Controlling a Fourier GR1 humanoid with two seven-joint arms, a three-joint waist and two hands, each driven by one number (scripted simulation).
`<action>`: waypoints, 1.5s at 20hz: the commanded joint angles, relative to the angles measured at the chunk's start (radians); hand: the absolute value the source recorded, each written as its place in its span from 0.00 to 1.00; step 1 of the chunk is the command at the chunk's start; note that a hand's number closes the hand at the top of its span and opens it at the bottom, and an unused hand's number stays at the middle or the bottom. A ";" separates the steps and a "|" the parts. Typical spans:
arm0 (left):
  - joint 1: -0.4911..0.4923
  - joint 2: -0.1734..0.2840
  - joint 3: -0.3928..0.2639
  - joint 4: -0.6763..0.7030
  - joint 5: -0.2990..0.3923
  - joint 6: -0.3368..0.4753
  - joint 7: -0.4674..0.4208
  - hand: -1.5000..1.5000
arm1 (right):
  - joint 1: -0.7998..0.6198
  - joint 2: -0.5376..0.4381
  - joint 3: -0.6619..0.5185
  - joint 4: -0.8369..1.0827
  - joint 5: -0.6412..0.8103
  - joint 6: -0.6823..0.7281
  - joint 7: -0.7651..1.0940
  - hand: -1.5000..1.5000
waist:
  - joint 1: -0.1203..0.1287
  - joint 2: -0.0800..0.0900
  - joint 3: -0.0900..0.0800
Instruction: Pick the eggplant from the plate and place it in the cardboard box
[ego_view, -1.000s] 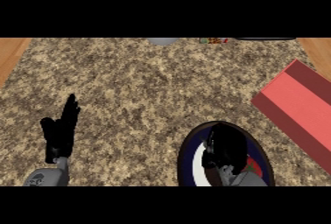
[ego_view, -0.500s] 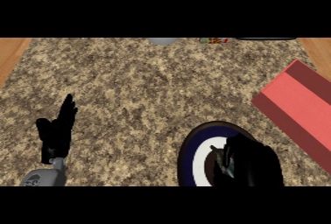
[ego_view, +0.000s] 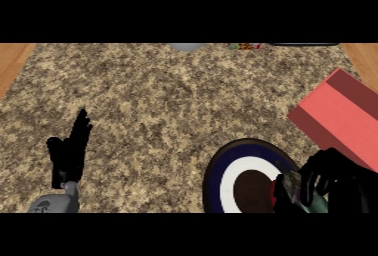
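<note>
Speckled brown granite makes up the surface (ego_view: 184, 100), edged in wood at far left and right. A red rectangular cardboard box (ego_view: 339, 117) lies at the right. Near it sits a round plate (ego_view: 240, 172) with dark blue rim, white ring and brown centre. The right hand (ego_view: 332, 177) curls over the plate's right edge, clamped on an eggplant (ego_view: 289, 187), mostly hidden. The left hand (ego_view: 70, 150) rests open at the near left, fingers straight.

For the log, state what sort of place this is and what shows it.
Probably a kitchen counter: a speckled stone-like countertop with wood at its sides, a round plate with dark and white rings, and a red box at the right. The right hand curls over something at the plate's edge.
</note>
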 joint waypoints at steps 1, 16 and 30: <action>-0.011 -0.004 0.010 0.024 -0.005 0.005 -0.016 0.50 | -0.056 -0.003 -0.097 -0.091 0.011 0.222 0.129 1.00 | -0.002 0.001 0.000; -0.025 -0.016 0.023 0.001 -0.018 -0.002 0.014 0.50 | -0.154 -0.158 -0.861 0.238 -0.307 0.066 -0.401 1.00 | 0.007 0.005 0.003; -0.048 -0.022 0.041 0.001 -0.030 -0.015 0.024 0.50 | -0.213 -0.259 -0.968 0.902 -0.292 -0.291 -0.701 1.00 | 0.013 0.006 0.003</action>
